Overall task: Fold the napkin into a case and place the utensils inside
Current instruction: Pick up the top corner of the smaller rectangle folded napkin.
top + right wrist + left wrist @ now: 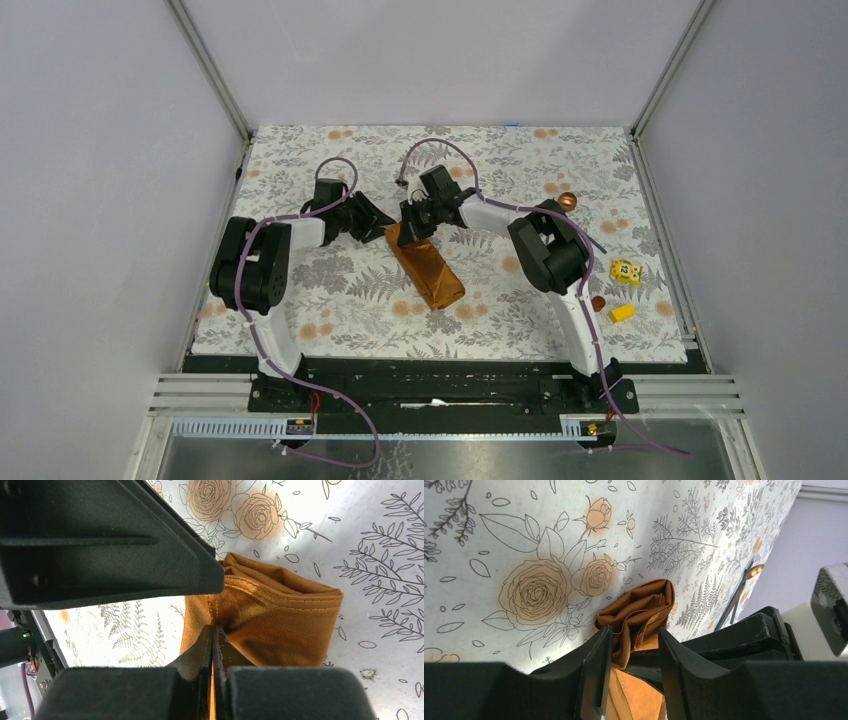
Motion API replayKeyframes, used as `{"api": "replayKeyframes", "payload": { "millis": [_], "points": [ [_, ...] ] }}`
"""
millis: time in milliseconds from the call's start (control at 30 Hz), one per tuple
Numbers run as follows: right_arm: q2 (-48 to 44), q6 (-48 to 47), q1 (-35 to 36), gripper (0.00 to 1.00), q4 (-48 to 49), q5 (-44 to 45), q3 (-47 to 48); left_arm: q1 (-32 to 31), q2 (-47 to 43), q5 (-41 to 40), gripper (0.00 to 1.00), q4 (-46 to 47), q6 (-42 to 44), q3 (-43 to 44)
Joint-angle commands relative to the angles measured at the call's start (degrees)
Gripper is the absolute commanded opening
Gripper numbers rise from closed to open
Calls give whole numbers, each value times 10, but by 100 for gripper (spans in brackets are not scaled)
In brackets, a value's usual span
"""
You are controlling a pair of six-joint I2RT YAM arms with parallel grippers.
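The napkin point(428, 268) lies mid-table as a long, narrow orange-brown case, running from its far end near both grippers toward the near right. My right gripper point(412, 232) is shut on a fold at the case's far end; in the right wrist view the cloth point(280, 625) is pinched between the closed jaws point(214, 630). My left gripper point(382, 232) is open at the same end, with bunched cloth point(639, 610) between its spread fingers point(634, 630). The utensils point(585, 225) lie at the right, partly hidden behind the right arm, with the copper bowl point(568, 201) at the far end. They also show in the left wrist view point(744, 587).
Two yellow blocks point(626, 270) point(622, 313) and a small brown disc point(598, 301) lie near the table's right edge. The floral table cover point(330, 310) ends at a metal rail in front. Grey walls enclose the left, back and right.
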Motion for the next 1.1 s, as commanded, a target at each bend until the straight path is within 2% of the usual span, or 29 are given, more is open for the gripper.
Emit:
{"api": "replayKeyframes", "payload": {
  "millis": [0, 200, 333, 433, 500, 667, 967, 1067],
  "points": [
    [8, -10, 2, 0, 5, -24, 13, -7, 4, -18, 43, -11, 24, 30],
    [6, -11, 2, 0, 3, -26, 16, -21, 19, -30, 39, -44, 38, 60],
    [-3, -8, 2, 0, -7, -12, 17, -26, 26, -34, 19, -56, 40, 67],
    [-39, -2, 3, 9, -16, 29, 2, -26, 18, -31, 8, -69, 38, 71],
    [-75, 5, 3, 20, -2, 57, -28, -25, 13, -22, 2, -70, 29, 73],
    [-141, 15, 2, 36, 65, 101, -103, -24, 15, 25, 0, -27, -10, 57],
    [-153, 27, 2, 56, 122, 115, -133, -19, 20, 88, 0, 72, -131, 9],
    [-153, 26, 2, 59, 123, 114, -133, -20, 27, 103, 0, 86, -171, 1]
  ]
}}
